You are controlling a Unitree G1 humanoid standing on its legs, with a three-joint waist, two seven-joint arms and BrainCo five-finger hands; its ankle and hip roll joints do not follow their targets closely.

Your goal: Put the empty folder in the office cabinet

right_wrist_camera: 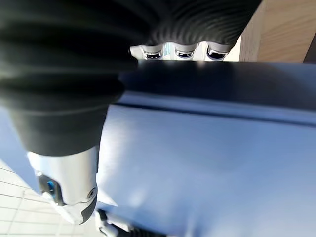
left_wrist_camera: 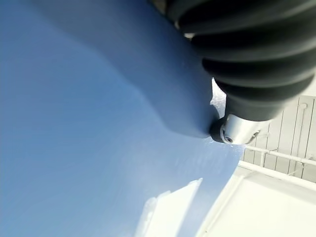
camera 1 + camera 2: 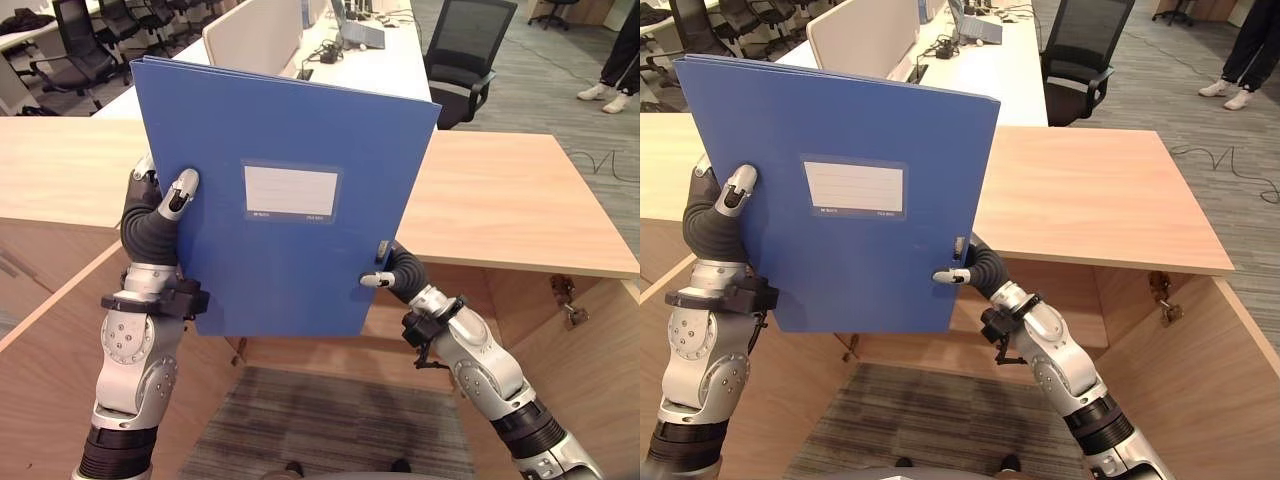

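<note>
A white desk [image 3: 390,70] is seen beyond the wooden surface, with a laptop [image 3: 360,35] and a tangle of dark cables [image 3: 325,52] set on it and a beige partition panel [image 3: 255,35] standing along its left side. A black office chair [image 3: 465,55] is placed just right of that desk, and further black chairs [image 3: 85,45] are grouped at the far left. A person's legs in dark trousers and white shoes [image 3: 607,93] are seen on the grey carpet at the far right.

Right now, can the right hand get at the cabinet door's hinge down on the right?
Probably not: the right hand is open around the edge of the blue folder, shared with the left hand; the hinge lies apart, unobstructed.
</note>
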